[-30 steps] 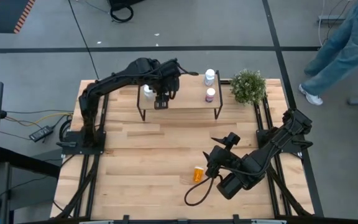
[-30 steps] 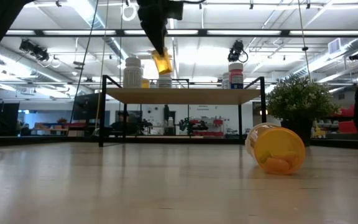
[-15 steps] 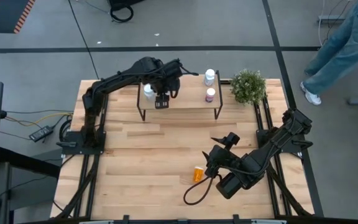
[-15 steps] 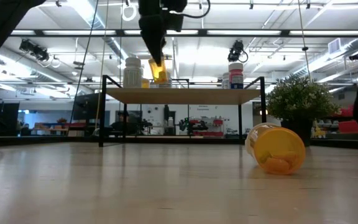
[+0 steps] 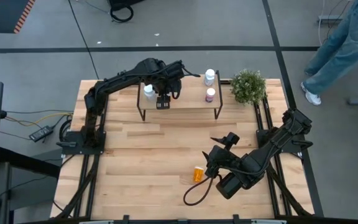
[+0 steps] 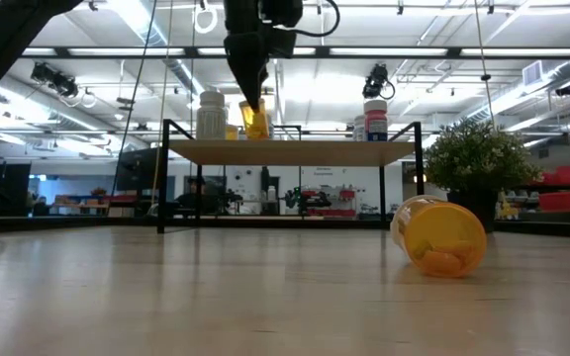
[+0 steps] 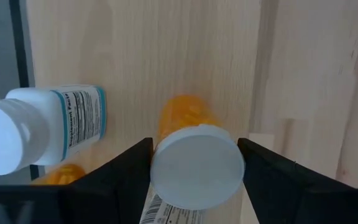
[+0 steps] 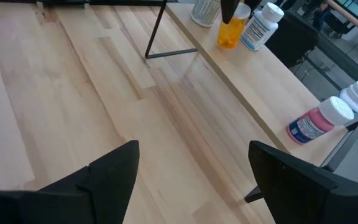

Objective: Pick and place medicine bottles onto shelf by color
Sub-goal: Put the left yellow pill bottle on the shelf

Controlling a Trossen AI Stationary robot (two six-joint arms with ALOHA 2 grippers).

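Observation:
My left gripper [image 5: 162,99] hangs over the shelf [image 5: 185,107], shut on an orange medicine bottle [image 6: 255,119] with a white cap. That bottle's base is just at the shelf top [image 6: 295,151]; whether it touches I cannot tell. A white bottle [image 5: 146,91] stands next to it. A white bottle [image 5: 210,76] and a pink one [image 5: 211,94] stand at the shelf's right end. Another orange bottle [image 5: 198,173] lies on its side on the table, near my open right gripper [image 5: 215,151]. My left gripper pinches the orange bottle at its white cap [image 7: 197,167], one finger [image 7: 120,177] on each side. The fingers come from above, pointing down. The orange body [image 7: 185,115] hangs below them, slightly tilted, just over the shelf board.
A potted plant [image 5: 248,86] stands off the shelf's right end. A small orange thing [image 7: 61,174] lies beside the white bottle [image 7: 48,127] on the shelf. Bare tabletop [image 5: 142,149] stretches between the shelf and the near edge. A person [image 5: 347,43] walks beyond the table's far right corner.
My left gripper has come down toward the shelf with the orange bottle, which hung well above the board and now sits at its top. The right arm has kept still.

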